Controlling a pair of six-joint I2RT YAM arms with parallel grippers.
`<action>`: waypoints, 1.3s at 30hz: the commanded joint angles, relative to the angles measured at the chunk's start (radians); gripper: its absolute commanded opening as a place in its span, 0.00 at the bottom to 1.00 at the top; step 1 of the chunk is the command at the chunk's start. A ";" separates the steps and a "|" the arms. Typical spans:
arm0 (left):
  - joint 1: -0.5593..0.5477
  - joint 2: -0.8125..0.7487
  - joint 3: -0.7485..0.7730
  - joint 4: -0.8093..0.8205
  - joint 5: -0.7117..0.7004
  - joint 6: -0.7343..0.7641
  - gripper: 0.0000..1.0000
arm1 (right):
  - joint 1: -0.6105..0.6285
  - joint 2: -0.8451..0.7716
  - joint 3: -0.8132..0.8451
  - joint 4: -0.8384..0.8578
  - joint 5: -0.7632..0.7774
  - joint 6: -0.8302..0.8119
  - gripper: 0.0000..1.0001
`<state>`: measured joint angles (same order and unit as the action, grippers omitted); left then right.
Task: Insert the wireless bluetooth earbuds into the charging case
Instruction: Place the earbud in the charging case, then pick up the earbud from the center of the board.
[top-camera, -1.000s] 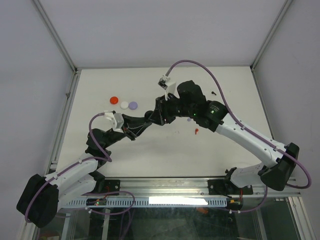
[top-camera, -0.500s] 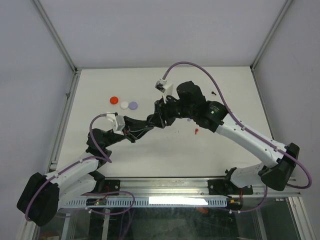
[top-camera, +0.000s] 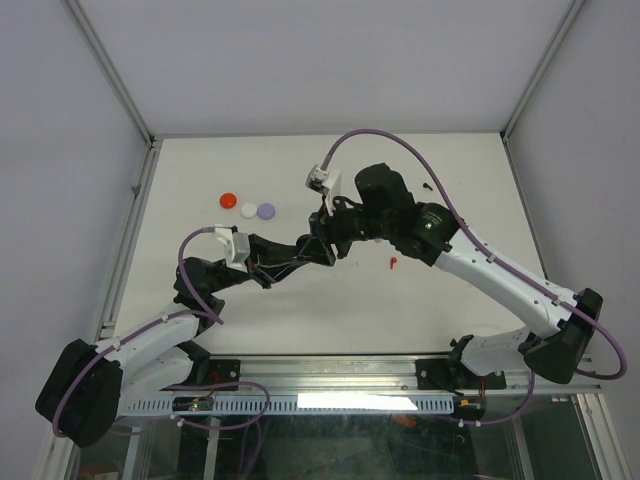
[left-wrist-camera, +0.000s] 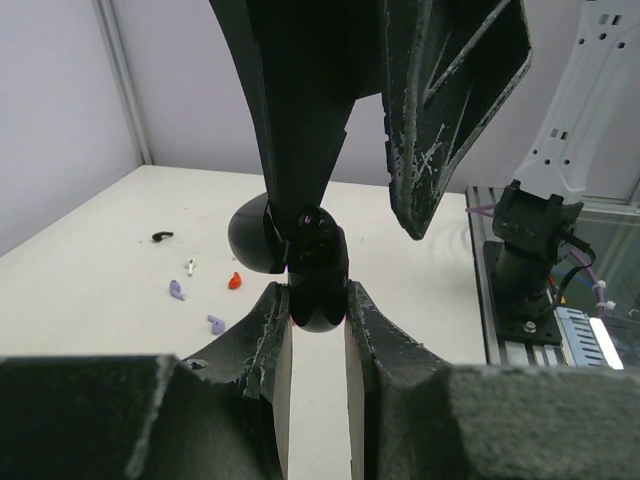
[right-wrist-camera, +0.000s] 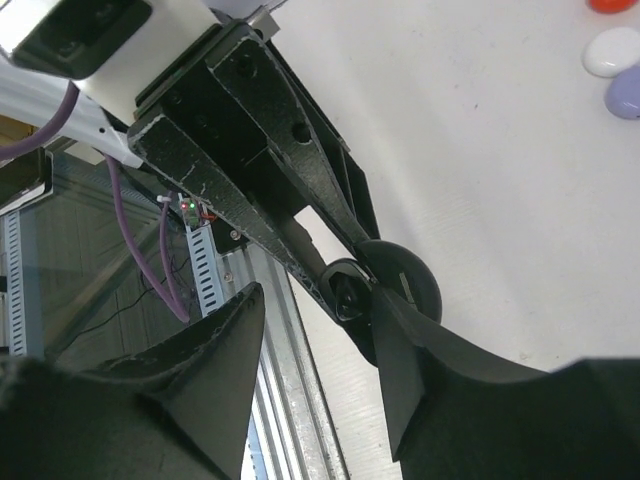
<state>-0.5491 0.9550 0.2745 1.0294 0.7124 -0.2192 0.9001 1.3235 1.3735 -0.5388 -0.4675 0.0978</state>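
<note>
Left hand clenched on black charging case, held raised over counter. Over last second both hands drifted slightly toward near edge. Right hand spread, one fingertip touching case; cannot tell if it carries an earbud. Red earbud and black earbud lie on counter further right, so insertion likely unfinished.

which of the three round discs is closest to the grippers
The lavender disc, at the row's right end; the white disc is mid-row, the red disc farthest left.
</note>
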 joint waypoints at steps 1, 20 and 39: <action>-0.011 0.012 0.031 0.121 0.113 -0.045 0.00 | 0.005 0.000 0.072 0.040 -0.068 -0.095 0.50; -0.011 -0.063 0.011 -0.029 -0.109 -0.009 0.00 | -0.006 0.006 0.164 -0.012 0.134 -0.145 0.55; -0.010 -0.194 0.256 -0.851 -0.526 0.092 0.00 | -0.530 0.262 0.074 0.066 0.440 -0.098 0.56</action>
<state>-0.5510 0.7826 0.4431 0.3286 0.2333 -0.1921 0.4465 1.5276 1.4490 -0.5556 -0.0956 -0.0021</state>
